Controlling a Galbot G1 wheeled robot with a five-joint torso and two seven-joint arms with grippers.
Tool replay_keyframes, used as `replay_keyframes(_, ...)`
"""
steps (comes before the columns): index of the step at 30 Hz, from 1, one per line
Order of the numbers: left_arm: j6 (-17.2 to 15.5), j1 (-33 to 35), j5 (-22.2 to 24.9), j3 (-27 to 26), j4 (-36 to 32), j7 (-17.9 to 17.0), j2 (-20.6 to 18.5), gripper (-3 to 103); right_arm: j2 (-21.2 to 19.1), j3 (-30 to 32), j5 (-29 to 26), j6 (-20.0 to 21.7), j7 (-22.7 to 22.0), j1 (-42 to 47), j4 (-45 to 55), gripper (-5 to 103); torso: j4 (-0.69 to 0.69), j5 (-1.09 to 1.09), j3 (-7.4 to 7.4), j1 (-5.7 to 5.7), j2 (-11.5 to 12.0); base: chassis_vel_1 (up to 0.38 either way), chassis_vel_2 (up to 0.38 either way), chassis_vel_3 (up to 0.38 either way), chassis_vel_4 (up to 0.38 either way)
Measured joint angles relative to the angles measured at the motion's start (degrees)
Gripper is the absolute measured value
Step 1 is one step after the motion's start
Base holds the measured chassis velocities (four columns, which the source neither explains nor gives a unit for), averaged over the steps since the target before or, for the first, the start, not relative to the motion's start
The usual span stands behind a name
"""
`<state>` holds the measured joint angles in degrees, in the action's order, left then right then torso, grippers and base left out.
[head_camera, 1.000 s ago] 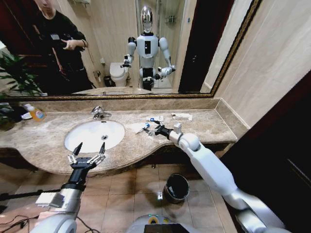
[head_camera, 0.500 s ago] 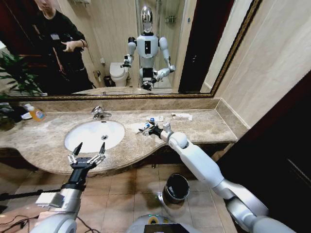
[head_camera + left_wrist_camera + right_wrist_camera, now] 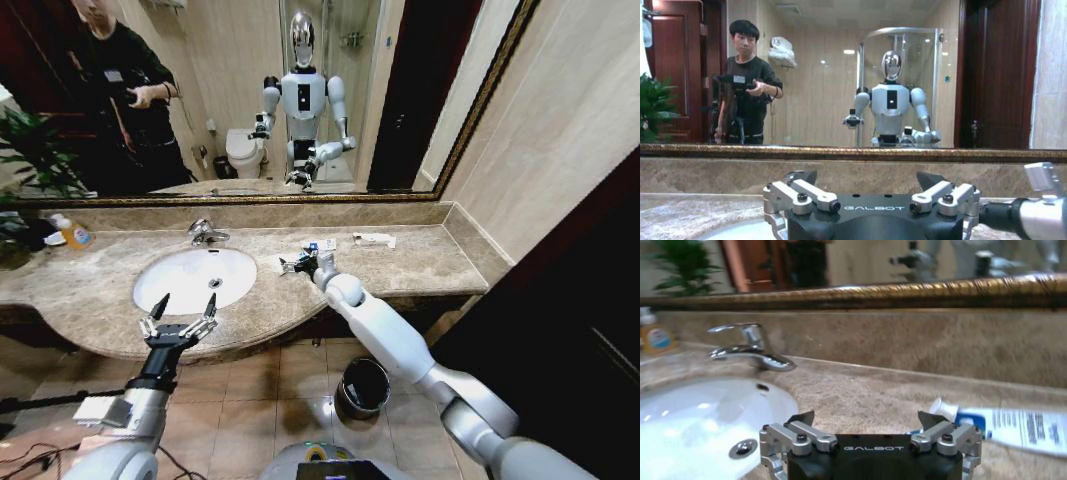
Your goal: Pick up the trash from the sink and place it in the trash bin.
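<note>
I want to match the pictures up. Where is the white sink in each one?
Head view: the sink, left of centre, beyond the left end effector.
Left wrist view: a pale sliver beside that end effector's base.
Right wrist view: beside the right end effector, under the tap.
Shared landmark: the gold mirror frame.

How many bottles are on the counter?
1: an orange bottle at the counter's far left end, by the mirror. Others may be hidden behind the plant.
</note>
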<state>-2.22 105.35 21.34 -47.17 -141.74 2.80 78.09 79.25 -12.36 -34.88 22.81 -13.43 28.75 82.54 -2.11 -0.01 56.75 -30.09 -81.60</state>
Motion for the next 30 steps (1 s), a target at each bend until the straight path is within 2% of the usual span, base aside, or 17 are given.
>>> replay_keyframes(3,0.0,0.0,0.0,0.0,0.0,0.0,0.0,100,3.5,-0.3,-5.1,1.1,-9.4,-0.4,-0.7,100,0.0,0.0,0.0,0.0,0.0,0.0,0.0,0.0,0.0)
replay_keyframes(5,0.0,0.0,0.0,0.0,0.0,0.0,0.0,100,4.0,-0.3,-5.6,1.1,-10.6,-0.5,-0.8,100,0.0,0.0,0.0,0.0,0.0,0.0,0.0,0.0,0.0)
replay_keyframes(7,0.0,0.0,0.0,0.0,0.0,0.0,0.0,100,5.9,-0.5,-7.2,0.8,-15.3,-1.1,-1.8,100,-0.01,0.0,0.0,0.0,0.0,0.0,0.0,0.0,0.0)
replay_keyframes(8,0.0,0.0,0.0,0.0,0.0,0.0,0.0,100,5.9,-0.5,-7.2,0.8,-15.3,-1.1,-1.8,100,-0.01,0.0,0.0,0.0,0.0,0.0,0.0,0.0,0.0)
replay_keyframes(11,0.0,0.0,0.0,0.0,0.0,0.0,0.0,100,7.2,-0.7,-7.3,-1.2,-19.1,-1.5,-3.0,100,0.0,0.0,0.0,0.0,0.0,0.0,0.0,0.0,0.0)
replay_keyframes(18,0.0,0.0,0.0,0.0,0.0,0.0,0.0,100,8.5,-0.4,-7.2,-3.5,-24.1,-1.3,-4.1,100,0.0,0.01,0.0,0.0,0.0,0.0,0.0,0.0,0.0)
replay_keyframes(24,0.0,0.0,0.0,0.0,0.0,0.0,0.0,100,9.1,-0.3,-7.2,-4.3,-24.8,-0.4,-4.5,101,0.0,0.01,0.0,0.0,0.0,0.0,0.0,0.0,0.0)
replay_keyframes(27,0.0,0.0,0.0,0.0,0.0,0.0,0.0,100,9.4,0.1,-7.0,-4.4,-24.8,0.4,-4.9,92,0.0,0.01,0.0,0.0,0.0,0.0,0.0,0.0,0.0)
replay_keyframes(28,0.0,0.0,0.0,0.0,0.0,0.0,0.0,100,9.4,0.1,-7.0,-4.4,-24.8,0.4,-4.9,92,0.0,0.01,0.0,0.0,0.0,0.0,0.0,0.0,0.0)
replay_keyframes(30,0.0,0.0,0.0,0.0,0.0,0.0,0.0,100,9.6,0.4,-6.8,-4.4,-24.6,0.5,-5.4,84,0.0,0.01,0.0,0.0,0.0,0.0,0.0,0.0,0.0)
